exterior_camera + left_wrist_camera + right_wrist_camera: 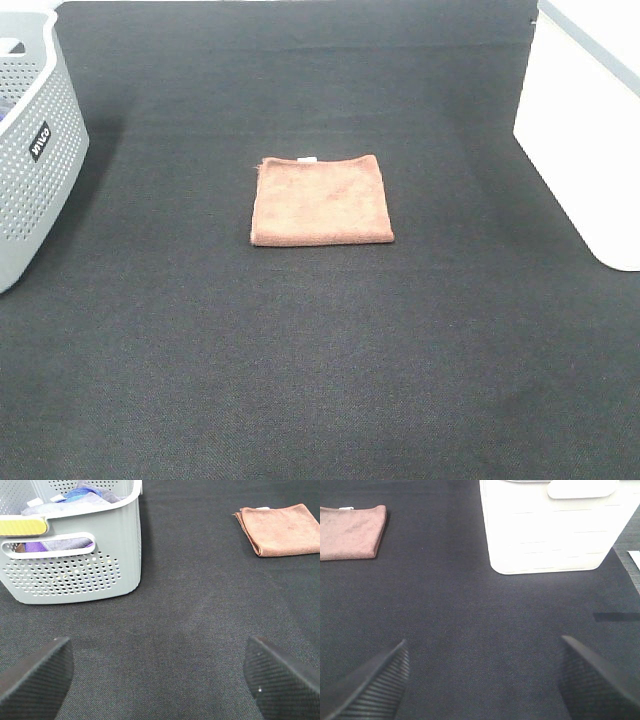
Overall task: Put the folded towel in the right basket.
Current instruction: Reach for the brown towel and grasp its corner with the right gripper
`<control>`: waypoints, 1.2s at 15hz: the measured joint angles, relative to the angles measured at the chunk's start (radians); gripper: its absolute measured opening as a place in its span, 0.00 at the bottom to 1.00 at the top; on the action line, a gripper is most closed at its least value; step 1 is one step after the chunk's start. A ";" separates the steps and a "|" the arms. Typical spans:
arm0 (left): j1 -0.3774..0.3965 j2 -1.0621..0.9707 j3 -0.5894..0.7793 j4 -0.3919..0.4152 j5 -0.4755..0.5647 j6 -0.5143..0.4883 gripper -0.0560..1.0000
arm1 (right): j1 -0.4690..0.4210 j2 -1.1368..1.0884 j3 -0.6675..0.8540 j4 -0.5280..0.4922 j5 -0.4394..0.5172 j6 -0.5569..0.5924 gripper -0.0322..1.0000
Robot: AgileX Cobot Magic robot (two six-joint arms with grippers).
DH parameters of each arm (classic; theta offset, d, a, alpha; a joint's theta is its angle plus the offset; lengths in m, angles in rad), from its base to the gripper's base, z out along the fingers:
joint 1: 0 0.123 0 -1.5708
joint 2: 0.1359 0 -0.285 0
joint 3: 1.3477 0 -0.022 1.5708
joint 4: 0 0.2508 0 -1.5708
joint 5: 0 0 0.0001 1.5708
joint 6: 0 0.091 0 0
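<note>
A folded brown towel (320, 200) lies flat on the black table mat at the middle; it also shows in the left wrist view (280, 529) and the right wrist view (351, 532). The white right basket (585, 125) stands at the right edge and shows in the right wrist view (552, 525). Neither arm shows in the exterior high view. My left gripper (160, 680) is open and empty over bare mat. My right gripper (485, 680) is open and empty, in front of the white basket.
A grey perforated basket (30, 150) stands at the left edge, holding several cloths (75, 497). The black mat (320, 360) covers the table around the towel.
</note>
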 joint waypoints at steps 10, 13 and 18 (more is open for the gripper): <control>0.000 0.000 0.000 0.000 0.000 0.000 0.88 | 0.000 0.000 0.000 0.000 0.000 0.000 0.76; 0.000 0.000 0.000 0.000 0.000 0.000 0.88 | 0.000 0.000 0.000 0.000 0.000 0.000 0.76; 0.000 0.000 0.000 0.000 0.000 0.000 0.88 | 0.000 0.000 0.000 0.000 0.000 0.000 0.76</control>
